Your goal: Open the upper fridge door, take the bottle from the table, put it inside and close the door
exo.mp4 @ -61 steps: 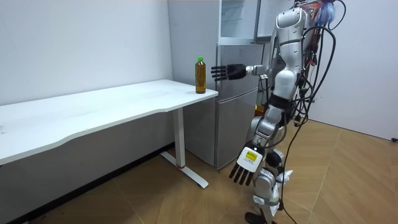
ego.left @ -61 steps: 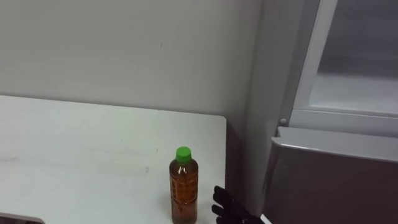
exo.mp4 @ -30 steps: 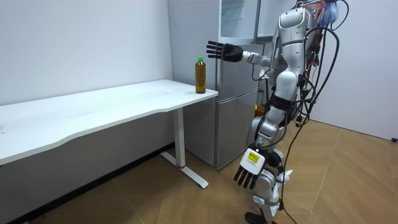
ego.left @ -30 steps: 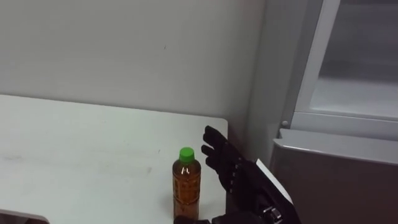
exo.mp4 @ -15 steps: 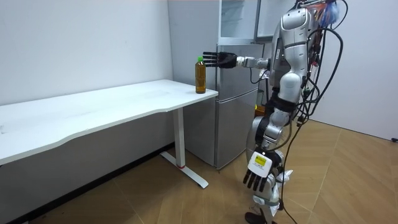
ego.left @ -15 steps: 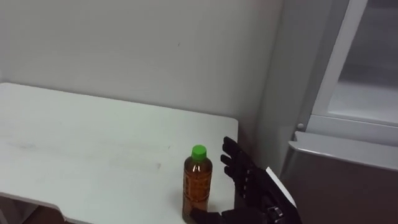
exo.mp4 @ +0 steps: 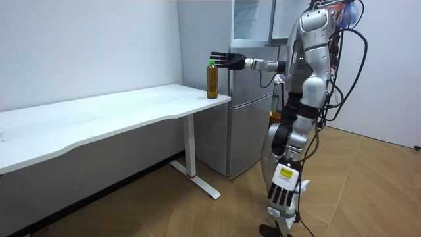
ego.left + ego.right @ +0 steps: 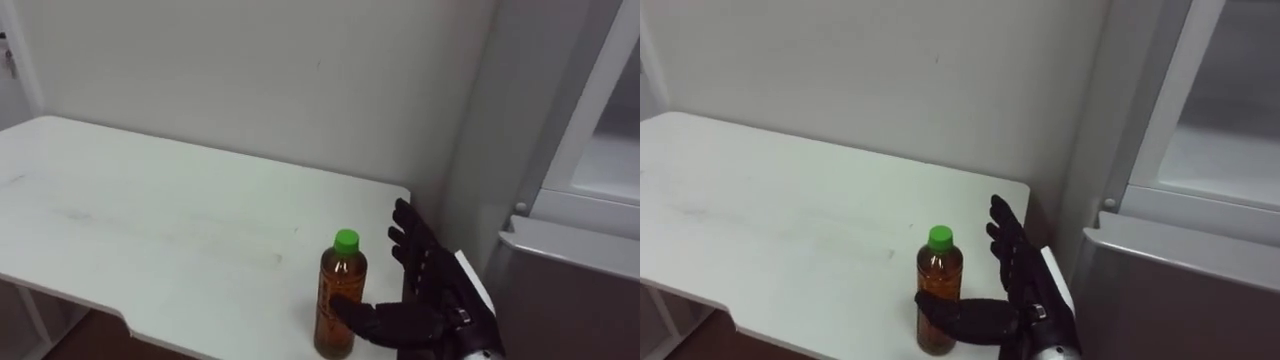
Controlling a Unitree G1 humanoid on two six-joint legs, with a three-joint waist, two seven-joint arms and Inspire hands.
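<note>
Flanks the upright bottle (image 8: 340,300) on the worktop (image 8: 150,220) from the right with the spread right robot hand (image 8: 430,298), thumb across its near side.

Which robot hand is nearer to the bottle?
Right. The right robot hand is open beside the bottle, thumb across its front; the left robot hand hangs low by the leg.

Standing upright on the white table (image 8: 150,220), near its right end and close to the front edge: bottle (image 8: 340,298), amber, green-capped.
</note>
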